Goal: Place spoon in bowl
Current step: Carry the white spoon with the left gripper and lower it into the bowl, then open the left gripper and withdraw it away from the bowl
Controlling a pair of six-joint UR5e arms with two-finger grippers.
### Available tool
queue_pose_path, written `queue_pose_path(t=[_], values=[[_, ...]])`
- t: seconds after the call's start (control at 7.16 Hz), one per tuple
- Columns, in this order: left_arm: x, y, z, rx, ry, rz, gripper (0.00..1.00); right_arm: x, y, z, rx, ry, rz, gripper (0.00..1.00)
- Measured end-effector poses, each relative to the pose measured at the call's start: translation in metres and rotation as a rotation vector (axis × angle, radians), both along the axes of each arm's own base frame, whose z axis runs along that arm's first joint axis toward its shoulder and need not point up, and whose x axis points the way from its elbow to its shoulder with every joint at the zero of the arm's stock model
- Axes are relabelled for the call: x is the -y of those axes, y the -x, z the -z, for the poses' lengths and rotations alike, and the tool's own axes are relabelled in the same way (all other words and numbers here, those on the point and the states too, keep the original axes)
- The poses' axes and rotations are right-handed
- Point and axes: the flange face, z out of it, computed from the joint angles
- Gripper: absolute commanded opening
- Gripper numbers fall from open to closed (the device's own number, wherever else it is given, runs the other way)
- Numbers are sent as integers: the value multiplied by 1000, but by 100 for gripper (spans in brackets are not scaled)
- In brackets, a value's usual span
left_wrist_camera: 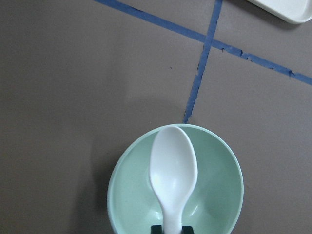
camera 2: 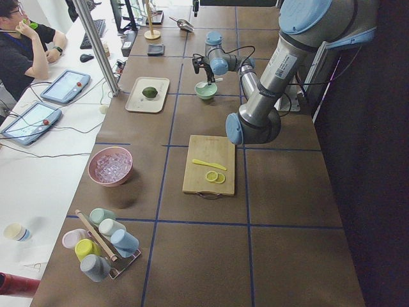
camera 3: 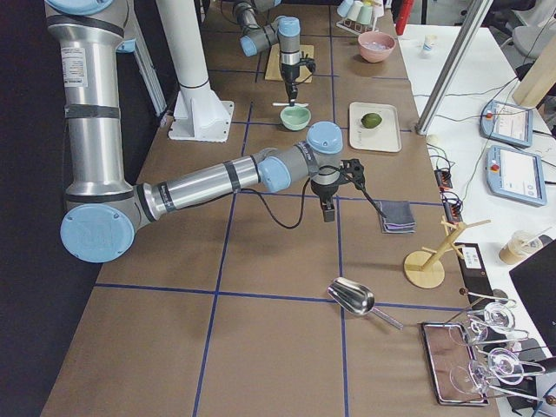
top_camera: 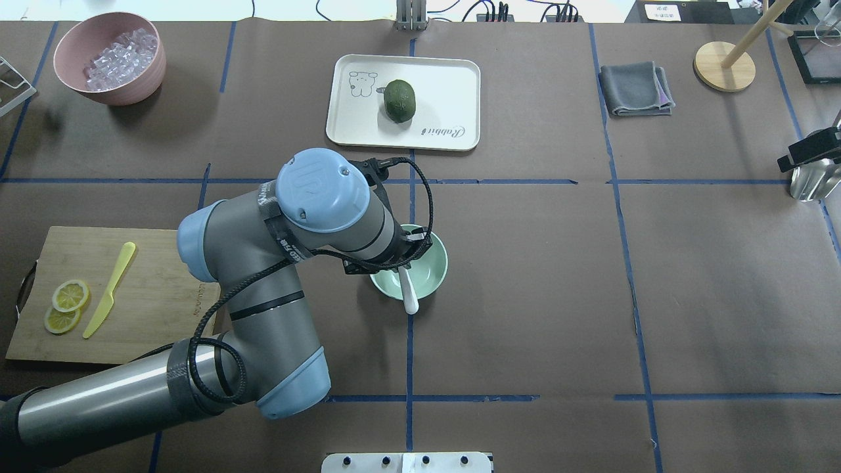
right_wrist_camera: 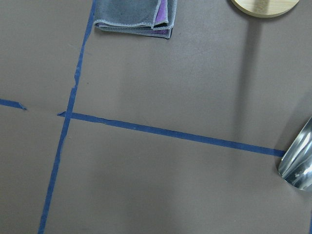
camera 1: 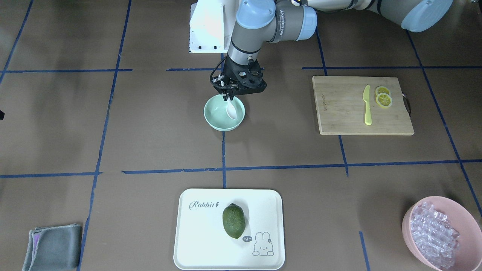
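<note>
Over mid-table, we see the left gripper (camera 1: 228, 92), jaws clamped on the spoon (camera 1: 231, 110) handle, scoop held above the bowl (camera 1: 214, 114); placing step; next: lower slightly & open jaws

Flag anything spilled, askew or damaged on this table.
Nothing stands out. The left gripper holds the spoon over the bowl; the ice pieces sit inside the pink bowl, and the knife lies flat on the cutting board.
</note>
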Motion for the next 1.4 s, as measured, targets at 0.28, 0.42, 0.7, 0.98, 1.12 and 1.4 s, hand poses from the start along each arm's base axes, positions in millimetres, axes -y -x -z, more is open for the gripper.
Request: queue_pose_path(t=[0.28,0.42,0.7,0.98,1.12,1.4], values=[[-5,-12,1,2,0,-14,99,0,-3,0,1,-1,-4,100],[-4,-16,1,8,-2,-18,100,0,-3,0,1,-1,-5,100],[-3,-18,2,10,-10,-22,100,-1,-4,0,1,0,-5,100],[0,-11,3,17,-26,-28,100,-2,-4,-4,-1,5,-5,100],[8,5,5,37,-38,-44,100,-6,-6,-9,-3,9,-4,100],[25,81,-9,101,-75,-121,100,-15,-26,-30,-21,-10,19,100]])
